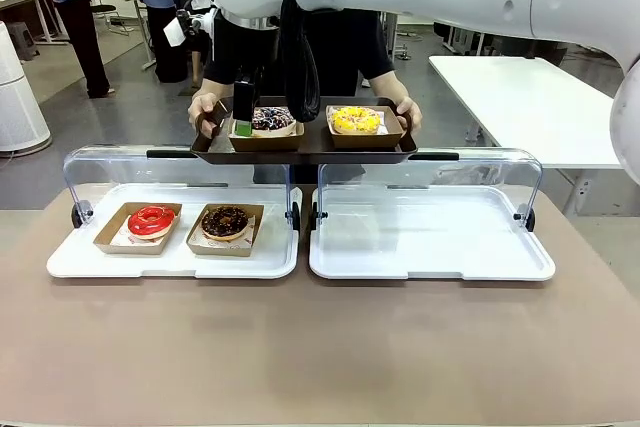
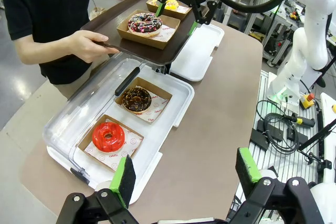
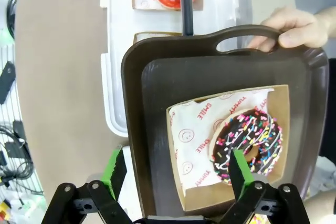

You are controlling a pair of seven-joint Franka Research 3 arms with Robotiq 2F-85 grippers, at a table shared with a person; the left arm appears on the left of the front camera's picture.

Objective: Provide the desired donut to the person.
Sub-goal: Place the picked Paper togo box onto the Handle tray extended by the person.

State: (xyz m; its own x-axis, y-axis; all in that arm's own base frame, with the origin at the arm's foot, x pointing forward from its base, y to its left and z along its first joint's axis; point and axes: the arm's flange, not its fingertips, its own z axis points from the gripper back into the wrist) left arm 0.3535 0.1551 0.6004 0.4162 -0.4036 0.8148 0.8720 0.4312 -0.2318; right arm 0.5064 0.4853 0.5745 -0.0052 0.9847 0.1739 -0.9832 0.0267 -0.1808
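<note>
A: Listing items on the dark brown plastic tray (image 1: 305, 150)?
B: Chocolate sprinkled donut (image 1: 272, 119) in cardboard boat at its left end, yellow donut (image 1: 356, 119) at right; person's hands (image 1: 206, 108) grip both handles.
A: Grippers?
B: Right gripper (image 3: 178, 174) spread wide above the sprinkled donut, holding nothing. Left gripper (image 2: 186, 174) open over the table's near edge.
A: Obstructions?
B: Clear display lids (image 1: 180, 165) stand between the white trays (image 1: 175, 262) and the person.

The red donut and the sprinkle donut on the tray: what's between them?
In the left wrist view, a chocolate donut in its cardboard box sits between the red donut and the sprinkle donut.
</note>
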